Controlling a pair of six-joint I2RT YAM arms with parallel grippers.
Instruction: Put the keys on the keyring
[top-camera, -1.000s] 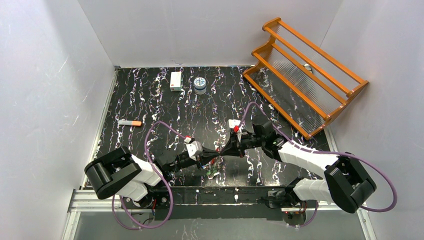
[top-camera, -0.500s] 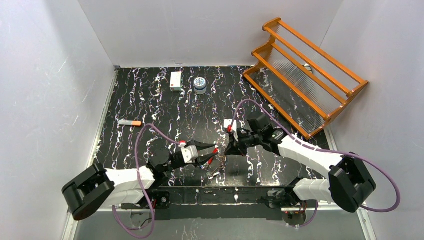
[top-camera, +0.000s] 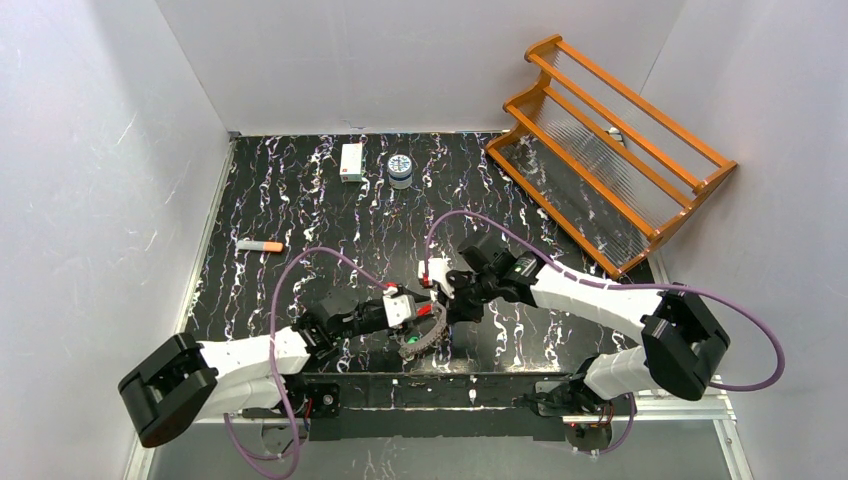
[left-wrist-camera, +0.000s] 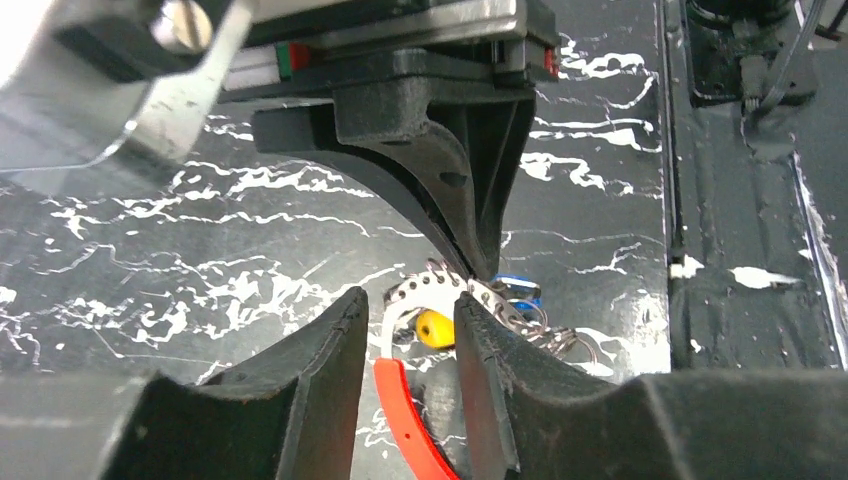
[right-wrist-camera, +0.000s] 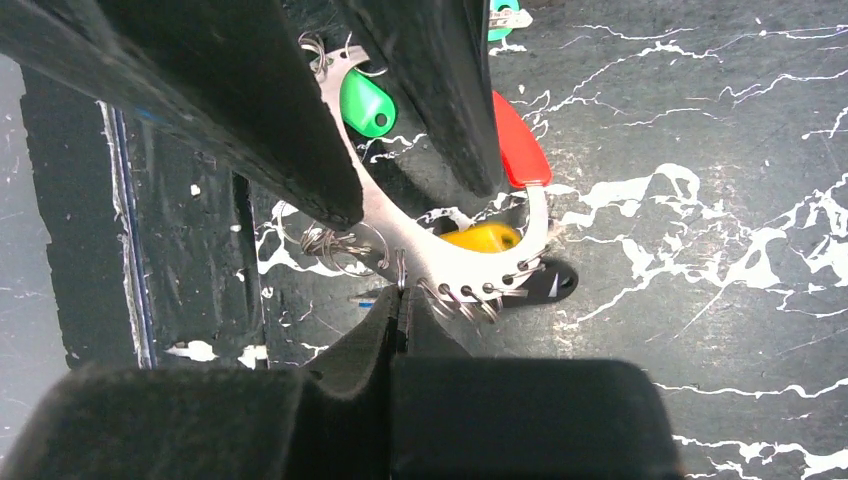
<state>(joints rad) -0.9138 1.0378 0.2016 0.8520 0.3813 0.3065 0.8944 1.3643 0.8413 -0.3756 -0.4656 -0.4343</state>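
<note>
Our right hand (right-wrist-camera: 400, 300) is pressed together, pinching the edge of the keyring (right-wrist-camera: 430, 262), which sits low by the tabletop's (right-wrist-camera: 700, 200) near edge with yellow- and green-capped keys (right-wrist-camera: 518, 140) beneath it. Our left hand (left-wrist-camera: 408, 300) is spread, its fingers either side of the keyring's arc. The print on the white box (top-camera: 351, 161) is too small to read.

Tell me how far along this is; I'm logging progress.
Not done: green and yellow-capped keys lie loose beneath the keyring. In hand: the right tool pinches the keyring; the left tool stands open around it. Left: loose keys still to go on the keyring.
</note>
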